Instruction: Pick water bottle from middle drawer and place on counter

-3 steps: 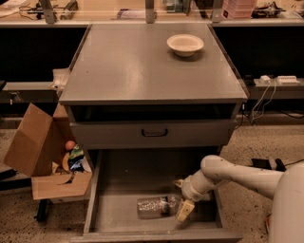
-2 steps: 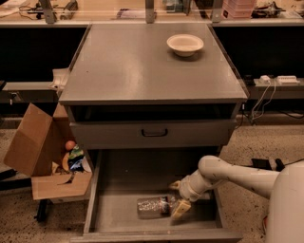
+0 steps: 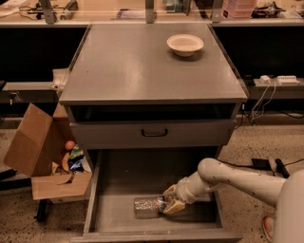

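The water bottle [image 3: 148, 207] lies on its side on the floor of the open middle drawer [image 3: 123, 178], near the front, its neck pointing right. My gripper [image 3: 167, 202] reaches in from the right on a white arm [image 3: 228, 178] and sits at the bottle's neck end, its yellowish fingers [image 3: 174, 207] on either side of it. The bottle still rests on the drawer floor. The counter [image 3: 142, 61] is the grey cabinet top above, with a cream bowl [image 3: 185, 44] at its back right.
A shallower drawer front with a black handle [image 3: 154, 133] sits above the open drawer. An open cardboard box [image 3: 45, 156] with colourful items stands on the floor at left. Cables and a power strip [image 3: 275, 80] lie at right. A cluttered workbench [image 3: 142, 12] runs behind.
My gripper has moved left along the drawer floor and now sits around the bottle's neck end. The bottle has shifted slightly left.
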Tool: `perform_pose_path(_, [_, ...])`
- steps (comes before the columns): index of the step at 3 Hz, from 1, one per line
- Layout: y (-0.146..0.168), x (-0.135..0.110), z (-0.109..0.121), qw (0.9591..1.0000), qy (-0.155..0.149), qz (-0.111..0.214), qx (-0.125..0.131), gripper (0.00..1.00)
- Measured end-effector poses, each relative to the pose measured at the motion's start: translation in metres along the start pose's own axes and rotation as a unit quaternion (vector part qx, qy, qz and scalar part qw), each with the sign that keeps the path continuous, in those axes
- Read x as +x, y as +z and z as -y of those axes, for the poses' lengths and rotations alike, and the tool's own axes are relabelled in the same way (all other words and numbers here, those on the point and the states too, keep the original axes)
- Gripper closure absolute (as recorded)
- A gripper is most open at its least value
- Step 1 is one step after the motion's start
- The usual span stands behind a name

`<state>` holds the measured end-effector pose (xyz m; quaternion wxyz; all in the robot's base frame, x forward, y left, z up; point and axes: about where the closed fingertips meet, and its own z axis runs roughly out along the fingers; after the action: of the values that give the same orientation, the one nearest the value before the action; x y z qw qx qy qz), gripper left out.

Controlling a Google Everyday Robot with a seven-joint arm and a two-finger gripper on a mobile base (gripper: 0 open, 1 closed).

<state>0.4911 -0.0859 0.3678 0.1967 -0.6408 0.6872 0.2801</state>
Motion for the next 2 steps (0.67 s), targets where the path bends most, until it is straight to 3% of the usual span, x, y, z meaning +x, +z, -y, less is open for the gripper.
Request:
perform_pose_path(1, [-0.035, -0.029, 0.0, 0.9965, -0.014, 0.077, 0.027, 0.95])
perform_pose_path(2, [-0.091, -0.049, 0.003, 0.9886, -0.035, 0.132, 0.064, 1.0])
